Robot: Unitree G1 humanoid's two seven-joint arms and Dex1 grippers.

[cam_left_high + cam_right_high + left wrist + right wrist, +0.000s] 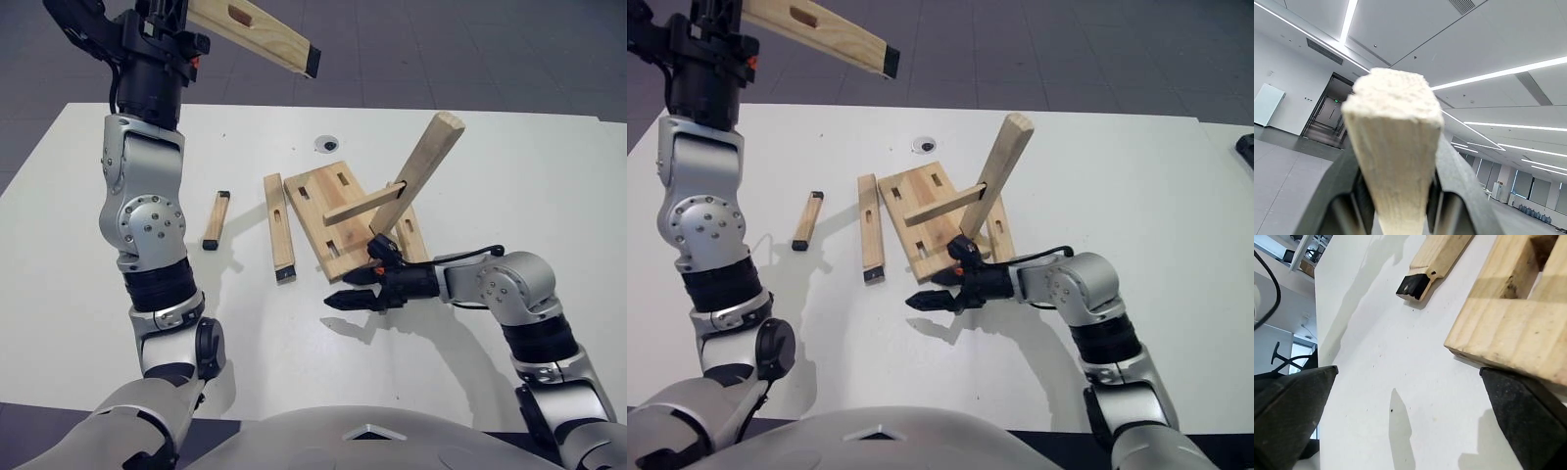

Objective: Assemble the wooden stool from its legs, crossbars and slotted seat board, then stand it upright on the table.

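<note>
The white table has the stool parts on it. The seat board lies flat near the middle, with its slots facing up. 1 leg stands in the board on the 3 o'clock side and leans toward 1 o'clock. A crossbar sticks out of that leg toward 9 o'clock, above the board. A wood strip lies by the board's 3 o'clock edge, partly hidden by the leaning leg.

At 9 o'clock from the board, just beside it, a second leg lies flat with its black tip toward 6 o'clock. Farther out at 9 o'clock lies a short bar, also with a black tip. At 12 o'clock from the board is a small round hole in the table.

The right gripper is low over the table at 6 o'clock from the board, just off its corner. Its 2 fingers are wide apart and hold nothing.

The left gripper is high in the air at 10 o'clock. Its fingers are squeezed on a third leg, which has a slot and a black tip and points toward 3 o'clock
</note>
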